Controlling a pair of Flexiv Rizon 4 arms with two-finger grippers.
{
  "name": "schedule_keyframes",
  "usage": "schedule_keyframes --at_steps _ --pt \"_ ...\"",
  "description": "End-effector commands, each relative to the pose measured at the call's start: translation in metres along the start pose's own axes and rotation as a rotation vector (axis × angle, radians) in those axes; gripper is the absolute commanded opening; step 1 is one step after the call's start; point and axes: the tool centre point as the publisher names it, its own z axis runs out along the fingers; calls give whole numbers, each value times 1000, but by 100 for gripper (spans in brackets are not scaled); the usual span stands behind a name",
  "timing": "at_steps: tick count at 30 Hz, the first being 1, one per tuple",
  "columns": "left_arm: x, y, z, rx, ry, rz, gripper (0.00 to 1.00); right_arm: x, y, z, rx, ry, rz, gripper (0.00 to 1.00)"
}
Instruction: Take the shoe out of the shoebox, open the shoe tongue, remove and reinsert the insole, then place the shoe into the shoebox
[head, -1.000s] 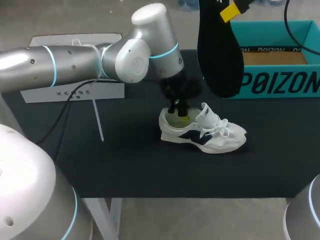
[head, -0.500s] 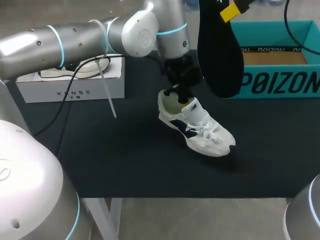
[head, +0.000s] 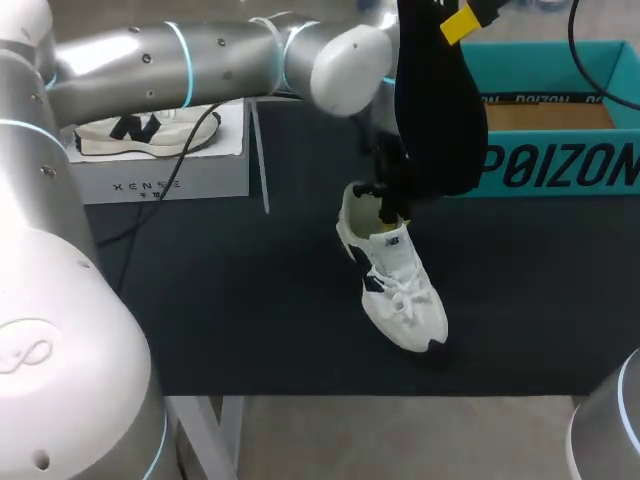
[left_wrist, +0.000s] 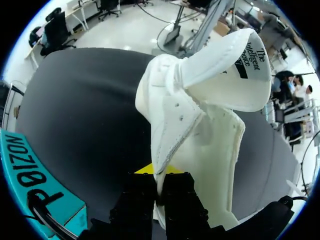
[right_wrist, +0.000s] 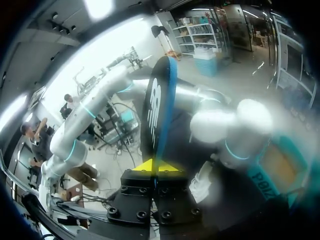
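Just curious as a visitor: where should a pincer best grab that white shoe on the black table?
The thin rim at the side of the shoe's opening, from above. The opening faces up, so one finger slips inside and one stays outside; the left pincer grips it that way.

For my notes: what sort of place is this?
Probably a robotics test bench: left gripper holds a white shoe, right gripper an insole, over a black table with a teal shoebox.
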Motion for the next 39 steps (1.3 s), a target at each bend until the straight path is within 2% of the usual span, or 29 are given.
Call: schedule_keyframes --at_steps 1,8,17,25,26,27,28,32,34,35,39 --pt "-11 -6 3 -101 108 176 0 0 1 1 2 0 2 0" --pt "-22 -10 11 -94 102 199 0 0 1 1 2 0 2 0" --pt "-21 -23 25 -60 96 241 0 0 1 1 2 0 2 0" --pt "-24 -21 34 -63 89 225 0 0 1 1 2 0 2 0" --pt "-24 -21 35 -62 78 221 31 0 1 1 2 0 2 0" --pt "-25 -21 34 -67 71 221 49 0 1 1 2 0 2 0" --pt "-25 -21 34 -66 68 220 100 0 1 1 2 0 2 0" --pt "-25 -19 29 -54 14 206 100 0 1 1 2 0 2 0" --pt "-25 -22 22 -14 -29 197 100 0 1 1 2 0 2 0" --pt "-24 -23 18 -24 -51 191 100 0 1 1 2 0 2 0" --pt "-22 -23 -5 -22 -218 177 100 0 1 1 2 0 2 0"
